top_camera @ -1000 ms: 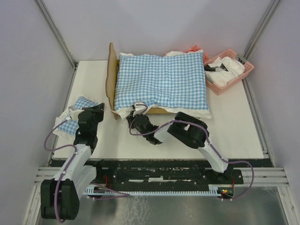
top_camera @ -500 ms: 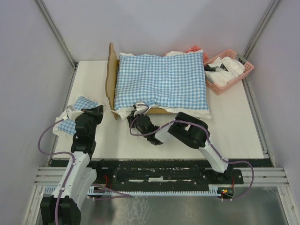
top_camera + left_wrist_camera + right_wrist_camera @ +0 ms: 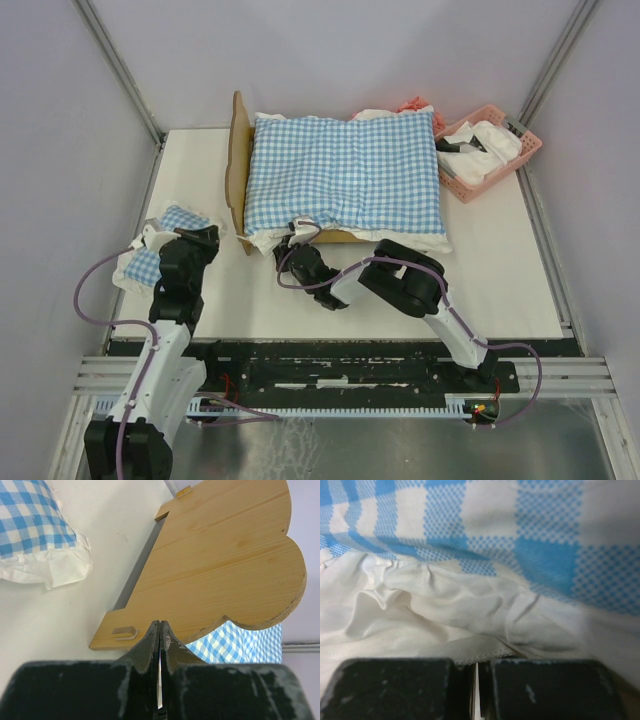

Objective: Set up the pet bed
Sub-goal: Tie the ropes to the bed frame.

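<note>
A small checked pillow (image 3: 178,218) is lying near the table's (image 3: 480,270) left edge. The left claw (image 3: 160,625) is hanging just beside it with its fingers pressed together on nothing. A claw that goes down shut cannot take the pillow and is likely to shove it toward the left edge. A swing to the right could also knock the thin upright headboard (image 3: 225,565) and skew the frame.

The right claw (image 3: 477,664) is sitting at the near left corner of the big checked cushion (image 3: 345,170), fingers together, with the white frill (image 3: 445,605) bunching right at the tips. Whether any hem is being nipped I cannot tell. If it is, a pull toward the near edge is liable to drag the cushion off, or tow the light frame along with it. If it is not, the fingers are going to slide away empty.

The pet bed (image 3: 237,175) is standing at the table's far middle, its head toward the left edge. Its foot is pointing at the pink basket (image 3: 495,150) in the far right corner, and a push that way risks a bump. The headboard is pale grained wood with a rounded, lobed top. The near rail (image 3: 335,236) is showing as a thin strip under the frill. The cushion is covering everything else and overhanging the foot end.
</note>
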Robot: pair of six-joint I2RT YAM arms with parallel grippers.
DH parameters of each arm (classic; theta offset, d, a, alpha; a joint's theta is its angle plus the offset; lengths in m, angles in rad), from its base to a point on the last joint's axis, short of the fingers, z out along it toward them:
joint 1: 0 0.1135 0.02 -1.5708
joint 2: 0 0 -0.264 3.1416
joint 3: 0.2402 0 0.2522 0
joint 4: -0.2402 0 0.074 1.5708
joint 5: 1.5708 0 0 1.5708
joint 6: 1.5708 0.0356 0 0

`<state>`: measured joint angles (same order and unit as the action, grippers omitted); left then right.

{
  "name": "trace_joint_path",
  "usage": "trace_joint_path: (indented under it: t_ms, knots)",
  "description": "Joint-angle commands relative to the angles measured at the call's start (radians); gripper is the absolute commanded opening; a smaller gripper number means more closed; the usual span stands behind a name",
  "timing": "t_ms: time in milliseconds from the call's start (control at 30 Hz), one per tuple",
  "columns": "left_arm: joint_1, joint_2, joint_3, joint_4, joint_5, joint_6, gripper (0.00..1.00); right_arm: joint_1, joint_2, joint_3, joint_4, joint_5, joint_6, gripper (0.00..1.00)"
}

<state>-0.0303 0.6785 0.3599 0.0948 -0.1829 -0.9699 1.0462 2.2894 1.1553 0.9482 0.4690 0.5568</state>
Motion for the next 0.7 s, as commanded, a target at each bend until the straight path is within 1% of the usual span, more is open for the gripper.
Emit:
trace_joint_path:
  t_ms: [0, 133, 233, 367, 467, 500, 533, 567, 600, 667]
  knots:
    - [0.007, -0.007, 0.085, 0.025, -0.083, 0.044, 0.03, -0.019, -0.043, -0.017, -0.036, 0.069, 0.006, 0.02]
    - [0.006, -0.025, 0.079, -0.035, -0.137, 0.028, 0.03, -0.019, -0.047, -0.023, -0.034, 0.062, 0.004, 0.02]
    - [0.006, -0.022, 0.089, -0.066, -0.150, 0.034, 0.03, -0.019, -0.054, -0.034, -0.028, 0.074, 0.008, 0.02]
    - [0.006, -0.019, 0.100, -0.072, -0.118, 0.043, 0.03, -0.020, -0.067, -0.045, -0.025, 0.071, 0.003, 0.02]
    - [0.006, -0.030, 0.095, -0.083, -0.067, 0.031, 0.03, -0.019, -0.081, -0.055, -0.014, 0.033, -0.015, 0.02]
    - [0.006, -0.034, 0.090, -0.096, -0.059, 0.019, 0.03, -0.019, -0.093, -0.063, -0.010, 0.015, -0.020, 0.04]
    - [0.006, -0.041, 0.083, -0.131, -0.060, -0.004, 0.05, -0.019, -0.111, -0.077, -0.006, -0.005, -0.027, 0.10]
    - [0.006, -0.049, 0.078, -0.172, -0.073, -0.031, 0.09, -0.020, -0.129, -0.092, -0.006, -0.017, -0.030, 0.17]
    - [0.006, -0.056, 0.072, -0.210, -0.086, -0.049, 0.18, -0.020, -0.151, -0.110, -0.005, -0.028, -0.032, 0.23]
    - [0.006, -0.072, 0.055, -0.275, -0.119, -0.073, 0.30, -0.019, -0.200, -0.157, -0.003, -0.066, -0.063, 0.29]
